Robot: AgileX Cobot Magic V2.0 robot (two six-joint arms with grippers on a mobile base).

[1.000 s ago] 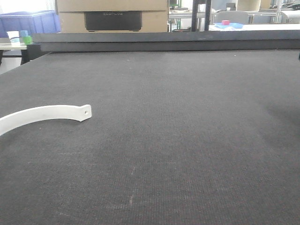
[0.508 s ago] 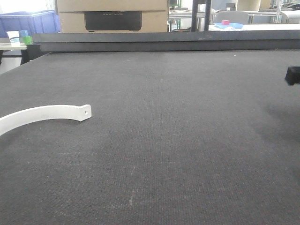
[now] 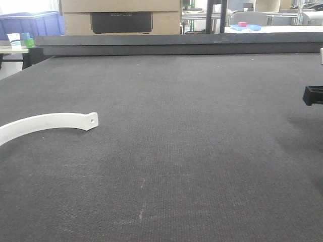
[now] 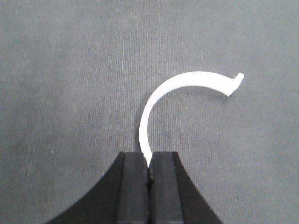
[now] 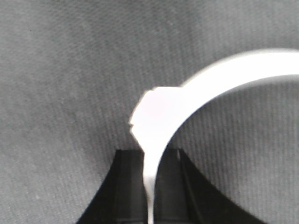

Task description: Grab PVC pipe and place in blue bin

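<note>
- Presently, front view: the PVC pipe (image 3: 48, 122) is lying flat on the left side of the dark mat (image 3: 202, 151). Its squared, holed end is pointing toward the mat's middle, and its other end is running out of view at the mat's left. A blue bin (image 3: 30, 22) is standing beyond the mat's far left corner. A black part of the right gripper (image 3: 313, 95) is showing over the mat's right side, too little to tell its grip from here.
- Left wrist view: the left gripper (image 4: 149, 157) is hovering above one end of the PVC pipe with closed fingers, the arc curving away over the mat.
- Right wrist view: the right gripper is pinching a second white arc (image 5: 224, 79) between closed fingers, with the mat lying behind it.
</note>
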